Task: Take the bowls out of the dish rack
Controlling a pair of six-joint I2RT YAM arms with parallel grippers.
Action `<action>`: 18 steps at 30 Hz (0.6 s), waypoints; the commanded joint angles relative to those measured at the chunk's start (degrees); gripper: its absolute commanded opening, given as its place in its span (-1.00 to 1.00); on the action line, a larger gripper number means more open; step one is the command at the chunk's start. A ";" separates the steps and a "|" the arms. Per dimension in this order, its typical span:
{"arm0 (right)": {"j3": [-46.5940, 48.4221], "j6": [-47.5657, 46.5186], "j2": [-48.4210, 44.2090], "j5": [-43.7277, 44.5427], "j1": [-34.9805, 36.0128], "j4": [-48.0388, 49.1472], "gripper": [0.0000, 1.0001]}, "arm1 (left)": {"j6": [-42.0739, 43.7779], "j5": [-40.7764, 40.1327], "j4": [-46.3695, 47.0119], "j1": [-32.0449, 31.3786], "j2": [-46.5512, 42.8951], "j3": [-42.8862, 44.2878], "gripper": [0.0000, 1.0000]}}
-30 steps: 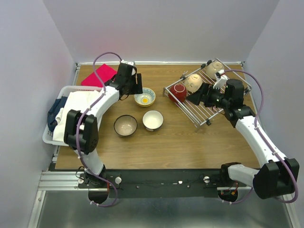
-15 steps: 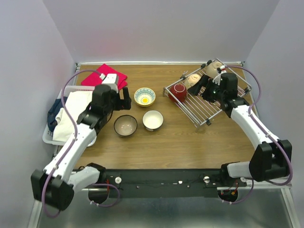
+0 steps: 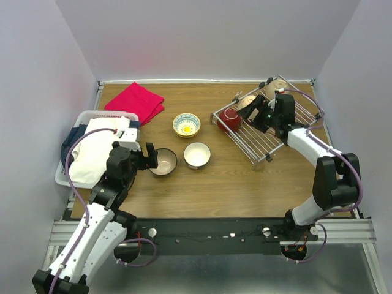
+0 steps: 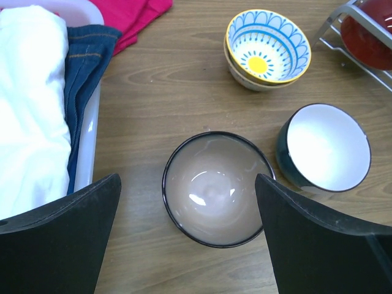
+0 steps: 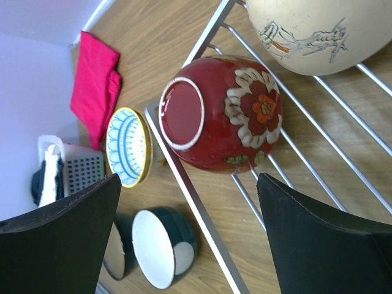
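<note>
Hovering over the left end of the dish rack (image 3: pixel 269 138), the right end effector (image 3: pixel 252 114) has its fingers spread wide and grips nothing. Its wrist view frames a red bowl (image 5: pixel 220 113) between the two fingers, and neither finger touches it. That red bowl, painted with flowers, lies tipped on the rack's bars against the rack's left rim, its pale foot ring showing. Just beside it, farther along the rack, sits a cream bowl (image 5: pixel 312 30) turned bottom up, with a thin branch drawing on its side. One more pale bowl (image 3: pixel 269 90) shows at the rack's far corner, partly hidden by the arm.

Three bowls stand upright on the wooden counter (image 3: pixel 245 177), all to the left of the dish rack. The blue-and-yellow patterned bowl (image 4: pixel 267 49) is level with the rack's left corner and near it. The teal bowl (image 4: pixel 327 153), white inside, is nearer the rack than the arm bases. The dark-rimmed bowl (image 4: pixel 214 187), with a glossy tan inside, stands just beside the teal one on the side away from the rack, the two apart.

The left end effector (image 3: pixel 147 158) is farther still from the rack, also released, with its fingers set wide. The dark-rimmed bowl lies between them in the wrist view; they do not reach its rim. Well left of the rack lie a red cloth (image 3: pixel 136 101) and a white basket (image 3: pixel 64 177) of folded clothes.
</note>
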 commanded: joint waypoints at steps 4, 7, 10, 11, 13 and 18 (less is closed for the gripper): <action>-2.73 10.47 5.88 -2.49 -0.36 11.44 1.00 | 0.90 -2.85 3.17 0.08 0.30 -1.19 0.98; -4.49 12.67 6.94 -1.00 -0.27 12.67 1.00 | 0.81 -2.67 2.99 0.08 0.82 -1.01 0.98; -6.16 14.16 7.82 0.24 -0.27 14.34 1.00 | 0.90 -2.58 3.08 0.08 0.47 -1.19 0.98; -6.60 14.70 8.52 -0.20 -0.36 15.56 1.00 | 0.99 -2.49 3.17 0.08 0.21 -1.27 0.98; -7.30 16.18 9.31 -0.46 -0.27 16.89 1.00 | 0.90 -2.49 3.34 0.08 -0.05 -1.45 0.98; -9.94 18.48 11.77 -1.08 -0.36 22.60 1.00 | 1.16 -2.32 3.43 0.08 -0.05 -1.54 0.98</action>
